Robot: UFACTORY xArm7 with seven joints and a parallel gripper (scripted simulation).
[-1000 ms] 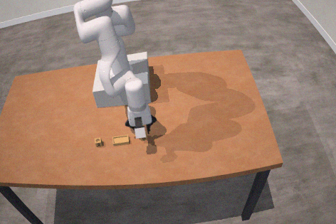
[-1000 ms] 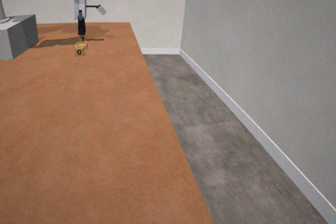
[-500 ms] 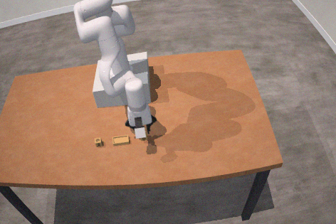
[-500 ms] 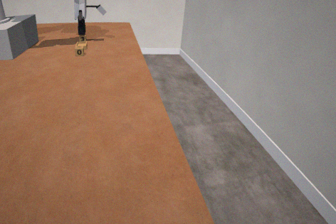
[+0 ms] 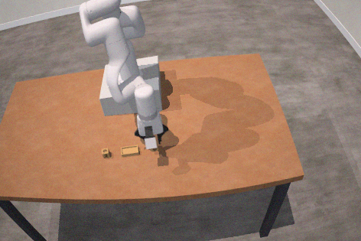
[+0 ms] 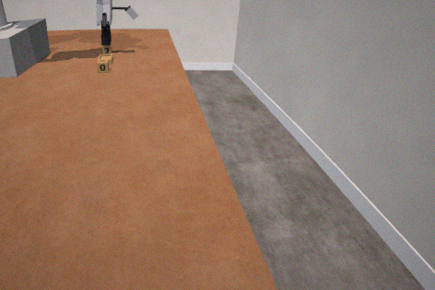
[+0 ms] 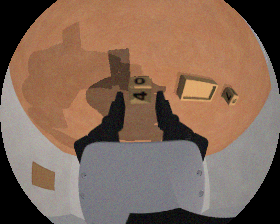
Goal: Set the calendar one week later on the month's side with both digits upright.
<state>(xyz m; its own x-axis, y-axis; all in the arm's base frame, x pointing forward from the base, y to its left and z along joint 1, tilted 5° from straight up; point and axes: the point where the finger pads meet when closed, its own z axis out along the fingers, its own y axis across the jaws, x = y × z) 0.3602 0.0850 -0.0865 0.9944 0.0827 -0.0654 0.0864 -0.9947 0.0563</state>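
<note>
My gripper (image 6: 106, 43) (image 7: 140, 99) points down, partly open, low over one cube. That cube (image 6: 107, 51) (image 7: 140, 96) shows a 4 and a 0 in the wrist view, both lying sideways, and a 3 towards the exterior camera. Gaps show between it and both fingertips. In the top view the gripper mostly hides it. The tray (image 5: 130, 154) (image 7: 181, 87) lies flat and empty beside the gripper. The other cube (image 5: 105, 153) (image 6: 102, 67) (image 7: 230, 95) stands on the table past the tray's far end, with a 0 towards the exterior camera.
The wooden table (image 5: 69, 177) (image 6: 138, 172) carries everything. The arm's pale base block (image 5: 118, 105) (image 6: 28, 45) stands behind the tray and cubes. The tray lies between the two cubes. The table's front edge (image 5: 145, 201) runs beyond them, on the side away from the base.
</note>
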